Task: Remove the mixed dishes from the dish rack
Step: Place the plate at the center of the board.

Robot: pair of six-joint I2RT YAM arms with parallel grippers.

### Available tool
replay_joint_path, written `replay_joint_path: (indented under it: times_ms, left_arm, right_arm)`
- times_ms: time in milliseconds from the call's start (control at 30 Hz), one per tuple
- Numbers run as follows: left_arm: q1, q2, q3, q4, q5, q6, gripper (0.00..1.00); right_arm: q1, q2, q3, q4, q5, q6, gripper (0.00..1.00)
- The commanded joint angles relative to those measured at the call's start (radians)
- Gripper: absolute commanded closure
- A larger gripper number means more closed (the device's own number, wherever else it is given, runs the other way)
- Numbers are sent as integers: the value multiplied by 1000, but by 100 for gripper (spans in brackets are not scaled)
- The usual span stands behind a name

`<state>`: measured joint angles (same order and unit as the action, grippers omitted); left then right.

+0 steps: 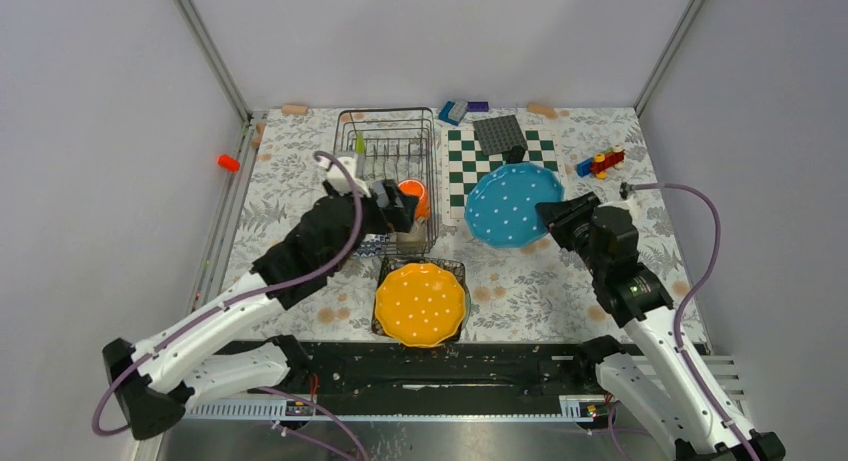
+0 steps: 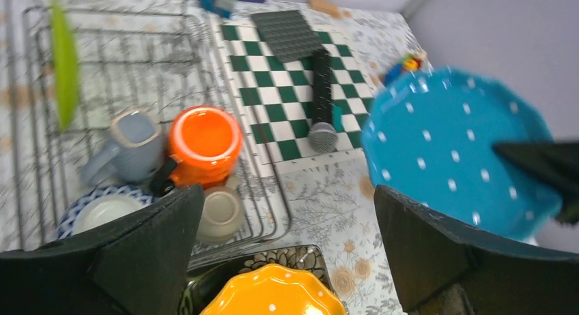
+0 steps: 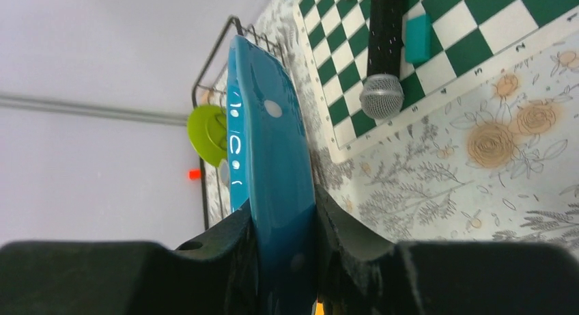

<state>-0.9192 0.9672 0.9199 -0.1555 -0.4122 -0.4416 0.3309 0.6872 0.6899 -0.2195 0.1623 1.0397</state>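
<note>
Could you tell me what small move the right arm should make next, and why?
Probably carry the blue plate over the yellow one, then open: the right gripper is shut on its rim, seemingly holding it aloft.

Top cam sits high up behind me at 6 o'clock, looking down over the whole table [image 1: 520, 291]. Left wrist cam hangs low and close over the dish rack [image 2: 136, 62], facing about 2 o'clock. Right wrist cam is jammed right up against the blue plate [image 3: 273, 178], edge-on, facing 10 o'clock. Both wrist views catch the checkerboard mat [image 3: 478, 42], that plate and the rack.
</note>
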Motion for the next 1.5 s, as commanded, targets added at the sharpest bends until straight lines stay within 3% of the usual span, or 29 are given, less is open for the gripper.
replay_joint_path:
  times_ms: [0,200,433,633,900,1133,1467]
  left_arm:
    - [141,-56,-33,-97,72,-219,1]
    - [256,-124,-116,-131,36,-280,1]
    - [272,-231,-226,-87,15,-247,1]
    - [272,-289,-266,-116,-38,-216,1]
    - [272,-329,-313,-105,-58,-209,1]
    - [273,-357,-337,-109,-64,-204,1]
    - [273,-400,-366,-104,-74,-204,1]
  right_arm:
    - [-6,-40,-17,227,-193,-31,100]
    - [-6,-53,-146,374,-483,-10,100]
    - [12,78,-240,585,-808,66,100]
    - [166,139,-252,496,-711,-20,100]
    - [308,215,-294,571,-653,5,100]
    - [352,388,-314,805,-679,89,99]
    - [412,560,-288,886,-623,102,92]
